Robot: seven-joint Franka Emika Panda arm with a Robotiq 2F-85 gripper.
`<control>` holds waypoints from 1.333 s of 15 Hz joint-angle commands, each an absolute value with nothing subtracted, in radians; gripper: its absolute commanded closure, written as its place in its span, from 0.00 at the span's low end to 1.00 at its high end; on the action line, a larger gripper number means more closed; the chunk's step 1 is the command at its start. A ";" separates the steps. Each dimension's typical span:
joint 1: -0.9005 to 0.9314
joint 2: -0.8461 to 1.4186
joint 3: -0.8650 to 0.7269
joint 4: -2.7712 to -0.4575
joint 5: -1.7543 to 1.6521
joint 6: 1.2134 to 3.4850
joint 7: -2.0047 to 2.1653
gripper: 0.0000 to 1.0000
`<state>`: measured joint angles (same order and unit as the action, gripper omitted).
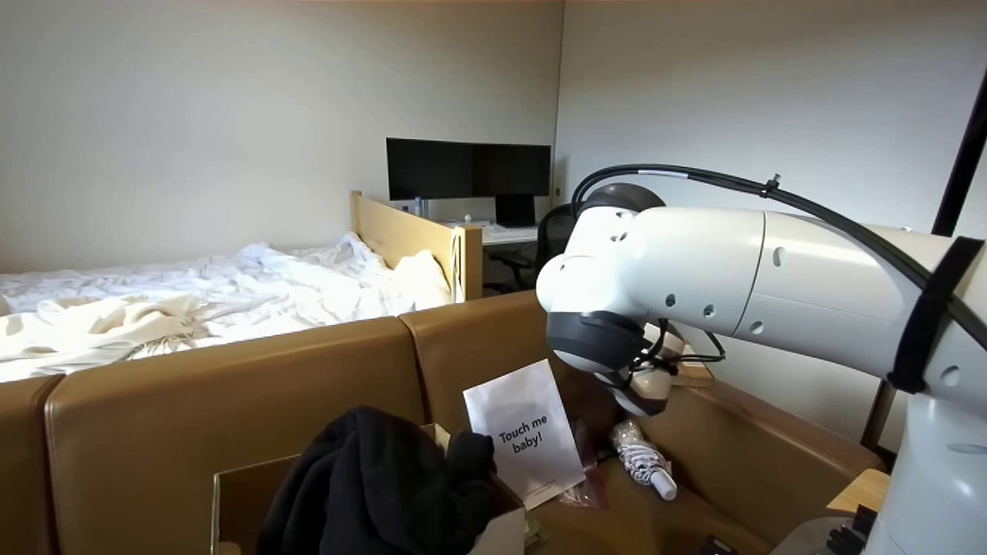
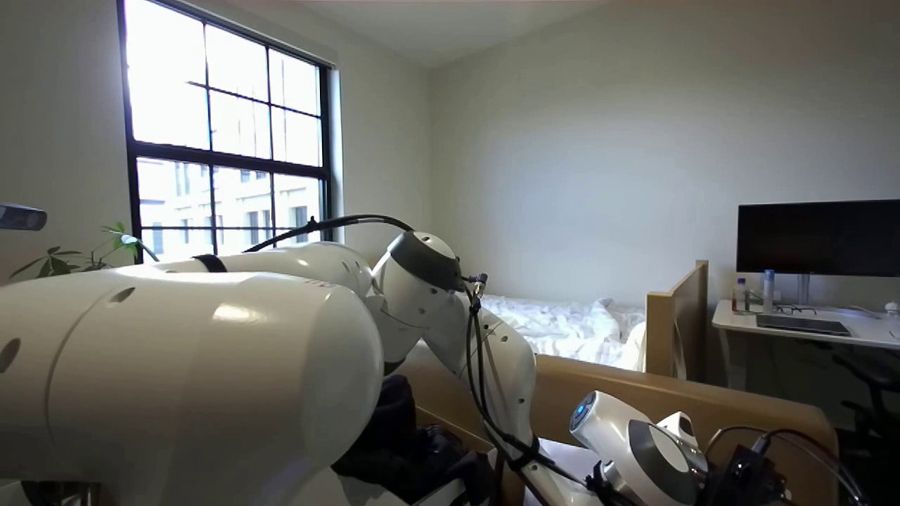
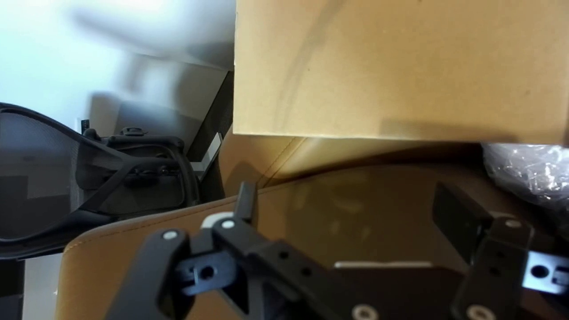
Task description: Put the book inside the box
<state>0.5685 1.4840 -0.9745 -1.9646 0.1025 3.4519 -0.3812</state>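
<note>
Tool state: released. In the wrist view, the black two-finger gripper has its fingers wide apart, and part of the brown leather-look sofa shows between them. In both exterior views the fingers cannot be made out.

Arm position: the white, rounded robot arm extends from the right side of an exterior view, with its wrist above the sofa near the corner of backrest and armrest.

Book location: the flat, rectangular, tan-brown book appears to be the plain panel that fills the upper right of the wrist view. The fingertips stand below its straight lower edge in that view, apart from it. The panel's thickness does not show, so the identification is not certain. In an exterior view, a tan edge shows beside the wrist, mostly hidden; whether it is the same item cannot be told.

Box location: the brown cardboard box with upright walls stands at the bottom of an exterior view, well apart from the wrist. Bulky black cloth fills much of it and rises above the rim.

Adjacent items: a white rectangular sheet, printed "Touch me baby!", stands tilted just beside the box. A slim patterned bundle with a white end lies on the sofa, below the wrist in that view.
</note>
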 commanded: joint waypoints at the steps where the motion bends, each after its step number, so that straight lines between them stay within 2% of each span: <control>1: 0.575 1.484 -0.977 -1.992 0.099 3.460 -0.426 0.00; 20: 0.585 1.486 -0.972 -2.108 -0.012 3.459 -0.398 0.00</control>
<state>0.5686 1.4857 -0.9542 -2.0571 0.0418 3.4519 -0.4026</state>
